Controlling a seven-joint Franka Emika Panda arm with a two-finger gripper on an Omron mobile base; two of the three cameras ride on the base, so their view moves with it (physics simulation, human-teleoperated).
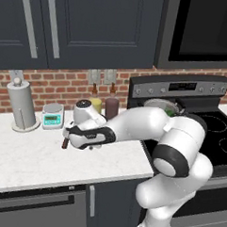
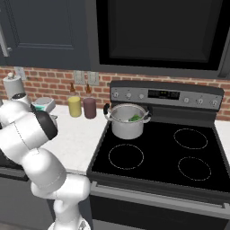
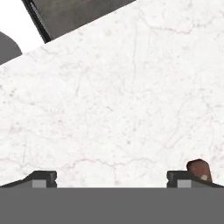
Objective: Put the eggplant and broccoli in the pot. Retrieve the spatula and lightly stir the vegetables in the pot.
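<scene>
Brown-red-handled spatula (image 3: 199, 169) lies on the white marble bench (image 3: 113, 105) beside one fingertip of the wide-open, empty jaws.

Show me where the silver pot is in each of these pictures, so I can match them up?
Left base view: the pot peeks out behind the robot's white arm, on the stove's back left corner.
Right base view: the pot stands in plain sight left of centre, on the stove's back left burner, something green inside.
Hand view: white counter, no pot.
Shared landmark: the yellow jar against the brick wall.
</scene>
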